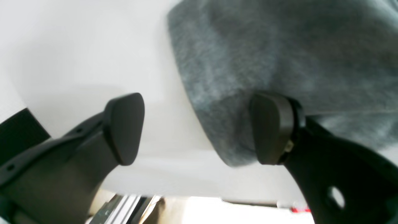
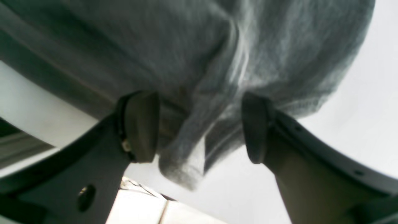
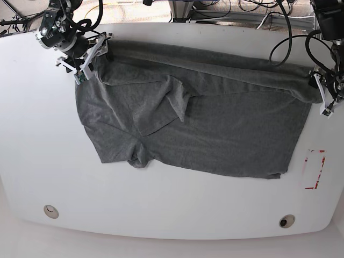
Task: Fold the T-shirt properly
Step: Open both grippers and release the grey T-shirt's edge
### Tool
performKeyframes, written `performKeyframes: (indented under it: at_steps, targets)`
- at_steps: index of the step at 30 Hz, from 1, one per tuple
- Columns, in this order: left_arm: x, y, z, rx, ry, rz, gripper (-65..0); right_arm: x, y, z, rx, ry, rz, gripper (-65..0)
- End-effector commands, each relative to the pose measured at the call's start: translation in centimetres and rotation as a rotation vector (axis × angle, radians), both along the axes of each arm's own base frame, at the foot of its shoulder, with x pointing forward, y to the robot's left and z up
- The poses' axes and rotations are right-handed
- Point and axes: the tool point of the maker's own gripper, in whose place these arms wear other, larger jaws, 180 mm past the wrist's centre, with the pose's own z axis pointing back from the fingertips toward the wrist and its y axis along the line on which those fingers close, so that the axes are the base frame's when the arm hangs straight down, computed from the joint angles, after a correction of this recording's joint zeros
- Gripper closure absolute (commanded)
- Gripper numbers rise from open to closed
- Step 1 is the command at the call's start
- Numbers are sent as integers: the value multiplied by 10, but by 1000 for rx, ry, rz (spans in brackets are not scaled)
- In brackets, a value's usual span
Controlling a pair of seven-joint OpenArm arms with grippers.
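Observation:
The dark grey T-shirt (image 3: 215,129) lies spread across the white table (image 3: 161,215), its far edge folded over toward the near side and one sleeve turned onto the body. At the shirt's far left corner in the base view, my right gripper (image 3: 91,59) stands open. In the right wrist view a loose bunch of the T-shirt (image 2: 186,149) sits between the right gripper's (image 2: 199,127) parted fingers. My left gripper (image 3: 324,97) is at the shirt's right edge. In the left wrist view the left gripper (image 1: 197,129) is wide open, with the T-shirt (image 1: 279,46) edge against one fingertip (image 1: 270,127).
A red-outlined marking (image 3: 313,169) lies on the table near the right edge. Two round holes (image 3: 51,210) (image 3: 286,221) sit near the front edge. Cables (image 3: 242,8) run behind the table's far side.

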Motion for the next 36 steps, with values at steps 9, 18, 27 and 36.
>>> performKeyframes:
  at_steps: [9, 18, 27, 36]
  targets:
    - [24, 12, 63, 87, -175, 32, -506, 7, 0, 20, 101, -73, -39, -401]
    - [24, 12, 73, 89, -228, 62, -506, 8, -10, 13, 22, -56, -47, -401]
    - [5, 5, 42, 32, -154, 86, -506, 19, -6, 8, 48, -58, -70, -400]
    - [-4, 0, 35, 23, -136, 84, -506, 21, -5, -4, 80, -32, -91, -355]
